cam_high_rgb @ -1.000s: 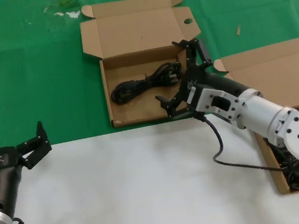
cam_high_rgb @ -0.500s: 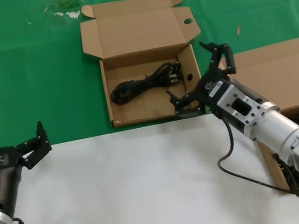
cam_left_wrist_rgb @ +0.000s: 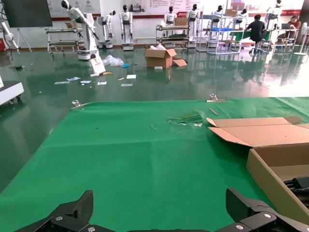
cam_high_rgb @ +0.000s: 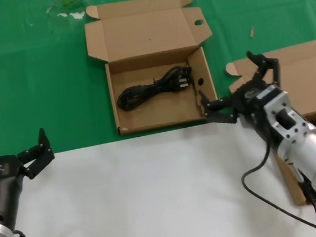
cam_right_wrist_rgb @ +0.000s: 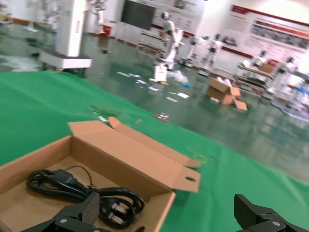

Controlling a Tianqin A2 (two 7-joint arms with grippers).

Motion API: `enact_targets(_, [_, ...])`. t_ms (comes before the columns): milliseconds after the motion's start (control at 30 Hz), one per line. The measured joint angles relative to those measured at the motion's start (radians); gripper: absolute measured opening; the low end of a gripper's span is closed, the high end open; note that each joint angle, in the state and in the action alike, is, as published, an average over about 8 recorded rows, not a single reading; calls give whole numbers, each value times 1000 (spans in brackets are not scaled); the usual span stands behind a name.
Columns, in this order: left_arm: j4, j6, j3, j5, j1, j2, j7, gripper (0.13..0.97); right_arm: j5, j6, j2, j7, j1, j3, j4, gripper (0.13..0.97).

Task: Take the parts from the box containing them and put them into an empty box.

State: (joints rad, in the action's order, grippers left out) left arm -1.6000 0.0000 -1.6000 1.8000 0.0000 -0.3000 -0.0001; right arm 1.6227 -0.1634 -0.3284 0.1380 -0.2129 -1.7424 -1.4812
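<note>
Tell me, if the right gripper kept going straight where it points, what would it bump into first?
Probably the box holding the cord. The open right gripper points toward that box's near corner, so it would likely meet the cardboard wall first. Depth is hard to judge; it might pass just above the rim.

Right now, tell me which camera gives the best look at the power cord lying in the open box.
The head view: the whole power cord lies in sight inside the box, coil to plug. The right wrist view shows it close but cut off behind the open right gripper. The left wrist view catches only a black sliver at the box's edge.
</note>
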Motion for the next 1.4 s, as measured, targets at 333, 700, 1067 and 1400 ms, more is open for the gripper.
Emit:
enact_targets(333, [0, 0, 0, 0, 0, 0, 0, 966, 81, 75, 13, -63, 97, 65, -54, 966])
enact_targets(700, [0, 0, 0, 0, 0, 0, 0, 966, 153, 141, 25, -119, 184, 123, -102, 966])
enact_targets(1067, [0, 0, 0, 0, 0, 0, 0, 966, 157, 145, 25, -122, 189, 126, -105, 966])
enact_targets(1400, [0, 0, 0, 0, 0, 0, 0, 966, 157, 145, 25, -122, 189, 126, -105, 966])
